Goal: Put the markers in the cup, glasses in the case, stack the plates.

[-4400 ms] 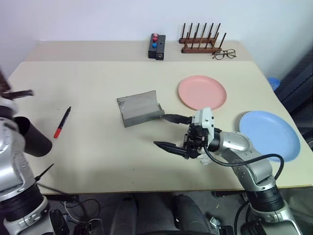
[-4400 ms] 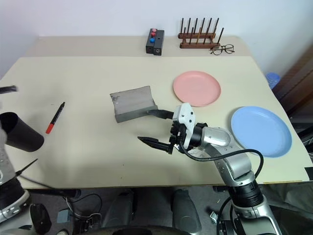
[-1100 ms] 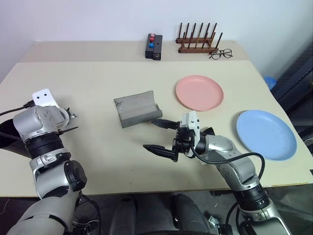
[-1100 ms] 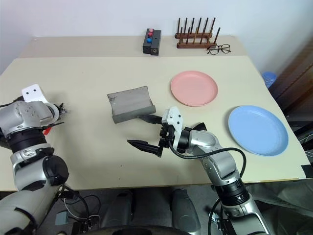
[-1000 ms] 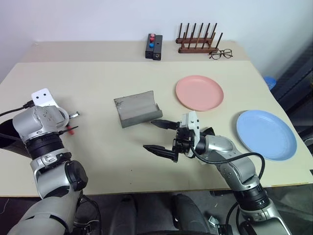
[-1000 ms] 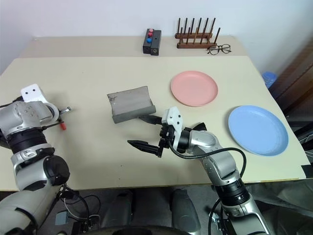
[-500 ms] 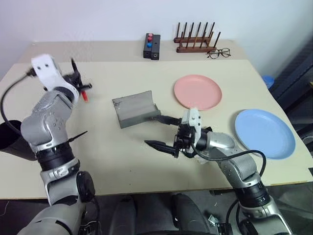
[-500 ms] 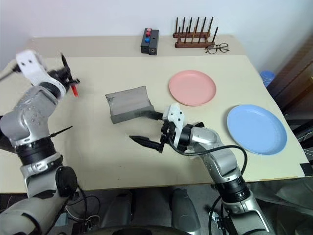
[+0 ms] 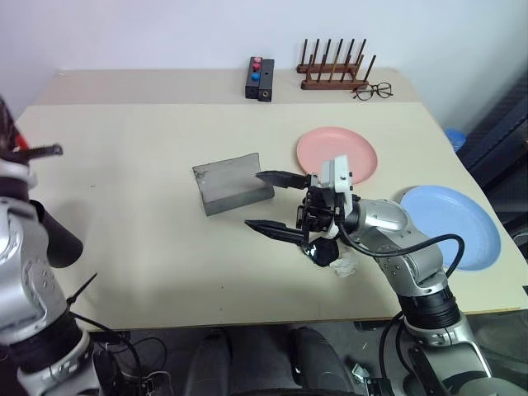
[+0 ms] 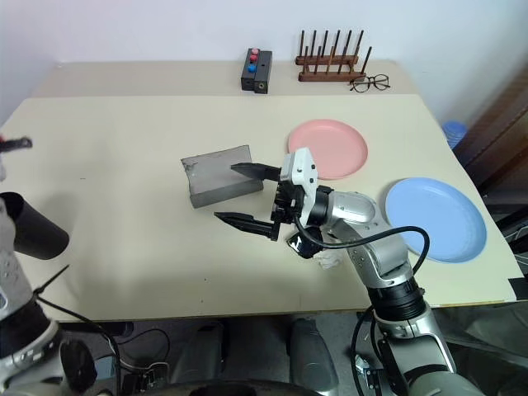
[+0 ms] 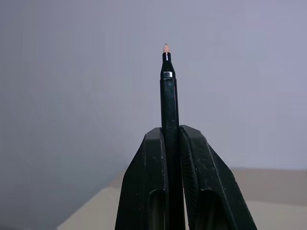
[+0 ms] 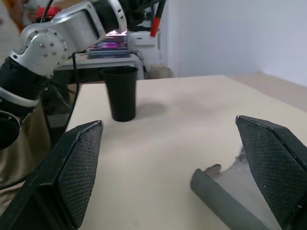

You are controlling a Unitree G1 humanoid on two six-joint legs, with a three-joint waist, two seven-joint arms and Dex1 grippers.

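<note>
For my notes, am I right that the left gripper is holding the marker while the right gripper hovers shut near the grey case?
Not quite: the right gripper is wide open, as the right eye view shows. The left gripper does hold the marker, and the right one hovers by the grey case.

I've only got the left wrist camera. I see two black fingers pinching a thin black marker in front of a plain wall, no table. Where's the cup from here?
Observer: The large matte black tapered cup stands upright near the table's left edge, lower than your left gripper, which holds the black marker with a red tip.
Operator: What's the right gripper doing?
Observer: The right gripper is open and empty, hovering beside the grey trough-shaped case.
Operator: Are the plates stacked?
Observer: Not yet. The round pink plate and the round light blue plate lie apart on the table.
</note>
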